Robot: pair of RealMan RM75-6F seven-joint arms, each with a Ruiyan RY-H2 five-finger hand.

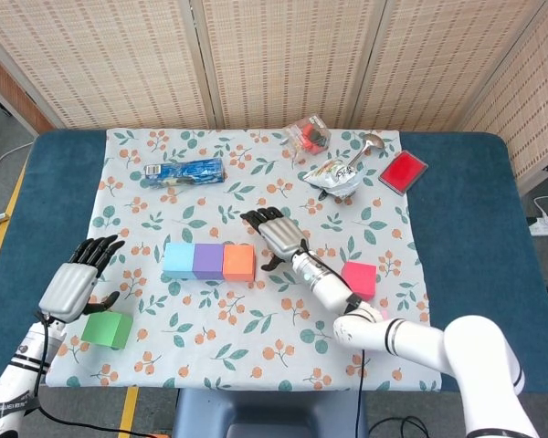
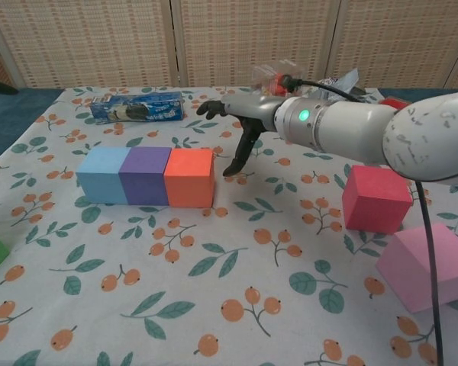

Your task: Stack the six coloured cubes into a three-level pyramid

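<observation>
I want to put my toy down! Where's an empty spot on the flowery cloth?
The cloth in front of the blue, purple and orange row, between the green cube and red cube, is bare. The back right is crowded: foil bag, spoon, plastic wrapper.

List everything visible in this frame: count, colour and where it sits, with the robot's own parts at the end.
blue cube: 1, light blue, left end of the row at cloth centre
purple cube: 1, purple, middle of the row
orange cube: 1, orange, right end of the row
red cube: 1, red, right of the row, standing apart
pink cube: 1, pink, near right edge, tilted
green cube: 1, green, near left corner of the cloth
blue packet: 1, blue, far left of the cloth
clear bag: 1, clear with red contents, far side
foil wrapper: 1, silver, far right
spoon: 1, metal, beside the wrapper
red flat box: 1, red, across the cloth's right edge
tablecloth: 1, white floral
left hand: 1, open, above the green cube
right hand: 1, open, just right of the orange cube
</observation>
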